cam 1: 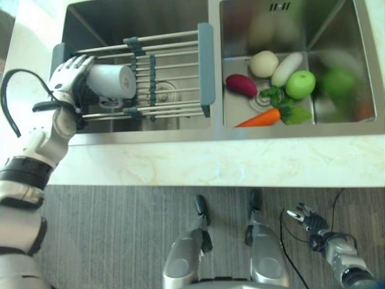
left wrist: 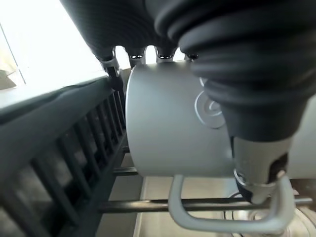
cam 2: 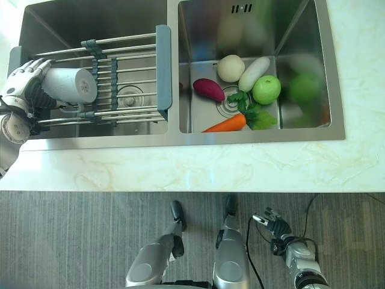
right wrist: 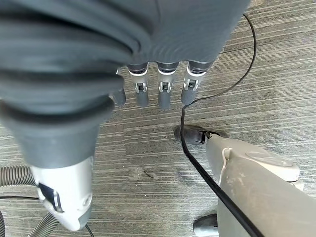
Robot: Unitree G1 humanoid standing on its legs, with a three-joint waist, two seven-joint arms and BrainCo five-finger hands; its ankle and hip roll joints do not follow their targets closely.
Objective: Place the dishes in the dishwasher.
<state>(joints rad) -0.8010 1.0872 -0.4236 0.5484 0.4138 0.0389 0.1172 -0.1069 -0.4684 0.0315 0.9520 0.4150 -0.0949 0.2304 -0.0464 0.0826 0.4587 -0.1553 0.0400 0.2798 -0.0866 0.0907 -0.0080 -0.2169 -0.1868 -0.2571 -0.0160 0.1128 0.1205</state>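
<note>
A white mug (cam 1: pixel 112 81) lies on its side on the wire rack (cam 1: pixel 150 78) that spans the left basin of the sink (cam 1: pixel 216 129), its handle sticking out towards the front above the rack's bars. The left hand (cam 1: pixel 71 77) has its fingers and thumb open round the mug's left end, about to grip it at the rack's left end. The right hand (cam 2: pixel 274 227) hangs low over the floor, well apart from the counter (cam 1: pixel 210 162), with relaxed fingers and nothing in it.

As a judgement, the task is at an early stage: the mug is about to be gripped and sits on the rack, and no dishwasher can be seen, so lifting it out and carrying it off are yet to come. The handle is clear above the bars and should not snag as the mug lifts.

In the right basin lie a carrot (cam 1: pixel 260 118), a green apple (cam 1: pixel 300 84), a purple sweet potato (cam 1: pixel 240 85), a white radish (cam 1: pixel 287 68) and a pale round vegetable (cam 1: pixel 263 63); none of these is in the way.
</note>
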